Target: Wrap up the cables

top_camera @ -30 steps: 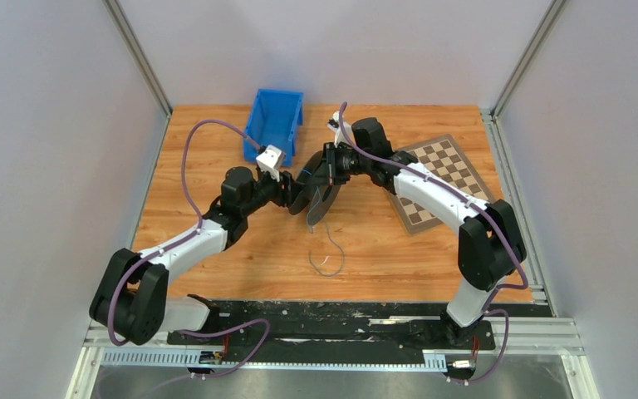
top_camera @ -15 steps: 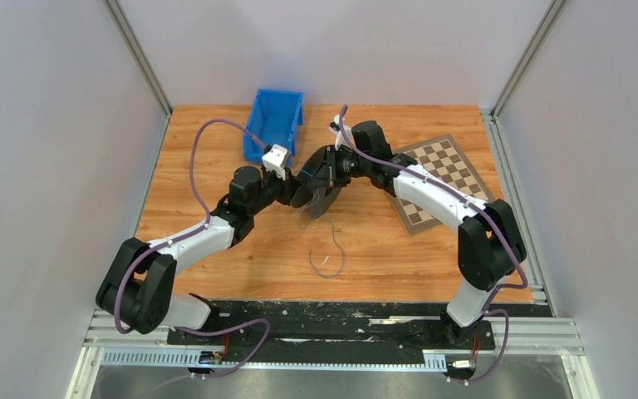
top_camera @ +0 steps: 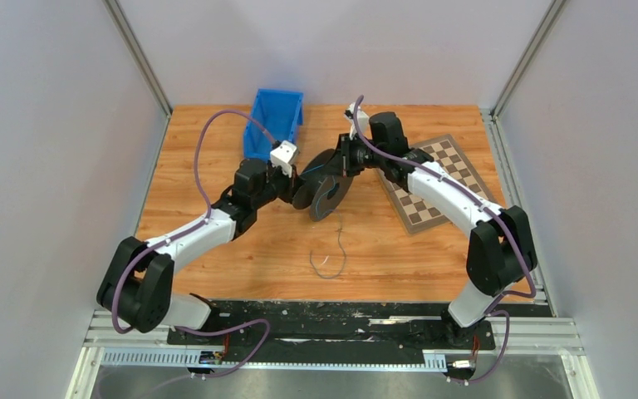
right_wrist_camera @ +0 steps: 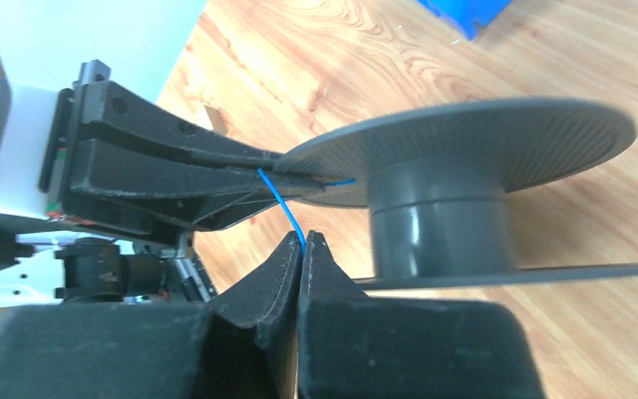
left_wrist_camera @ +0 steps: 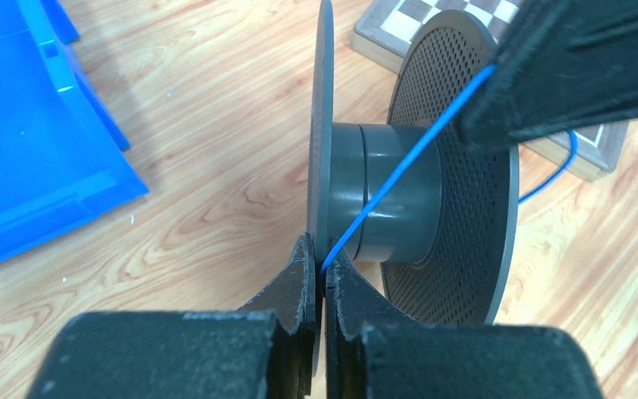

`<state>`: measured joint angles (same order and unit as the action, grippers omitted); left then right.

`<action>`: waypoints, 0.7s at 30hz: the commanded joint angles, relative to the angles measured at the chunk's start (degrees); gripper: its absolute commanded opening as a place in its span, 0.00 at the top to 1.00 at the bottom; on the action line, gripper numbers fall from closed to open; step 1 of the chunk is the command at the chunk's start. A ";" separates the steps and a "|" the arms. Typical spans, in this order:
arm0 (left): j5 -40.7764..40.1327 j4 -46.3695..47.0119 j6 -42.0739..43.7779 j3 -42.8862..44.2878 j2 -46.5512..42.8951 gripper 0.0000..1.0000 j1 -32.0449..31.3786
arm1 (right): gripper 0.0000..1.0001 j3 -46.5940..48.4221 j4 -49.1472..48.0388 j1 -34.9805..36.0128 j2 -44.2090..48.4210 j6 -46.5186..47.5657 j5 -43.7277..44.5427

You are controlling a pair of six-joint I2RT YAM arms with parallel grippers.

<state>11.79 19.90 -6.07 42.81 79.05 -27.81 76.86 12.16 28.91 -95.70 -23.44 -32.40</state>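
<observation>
Thin blue cable [left_wrist_camera: 380, 199], as fine as thread, runs taut between the two grippers above the middle of a light brown wooden table [top_camera: 216, 141]. It crosses the grey round hub of a black spool [left_wrist_camera: 465, 199] with two perforated disc-shaped flanges.

The left gripper [left_wrist_camera: 320, 274] is clenched. Its two black fingers pinch the edge of the nearer flange, holding the spool off the table. The cable comes out right at that pinch point, but the pictures do not make clear whether it is itself caught between the fingers.

From there the cable slants up over the hub to the right gripper [right_wrist_camera: 302, 249]. That gripper's black fingers are pressed together on the cable, just beside the spool.

In the overhead view the rest of the cable hangs down from the spool. It lies on the table nearer the arm bases in one loose open curl [top_camera: 341, 245].

A blue plastic bin [top_camera: 276, 120] sits at the far side of the table, beyond the left gripper. A brown and white chequered board [top_camera: 444, 179] lies flat under the right arm.
</observation>
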 commanded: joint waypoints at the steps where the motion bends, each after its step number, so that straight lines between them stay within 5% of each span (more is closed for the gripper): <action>1: 0.26 -10.46 3.21 3.21 -2.76 1.00 0.37 | 1.00 0.61 1.04 -1.66 1.72 9.86 4.53; 8: -0.63 -22.38 7.07 6.05 -3.69 1.00 0.34 | 1.00 -1.27 1.64 -2.71 1.66 13.12 3.72; 21: 1.79 -22.72 6.83 9.57 0.29 0.90 0.31 | 1.00 -3.17 1.64 -2.60 2.36 15.31 0.92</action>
<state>15.14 1.48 0.67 50.83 77.80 -28.42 75.44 12.12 27.88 -95.39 -10.13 -32.62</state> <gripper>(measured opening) 0.073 0.004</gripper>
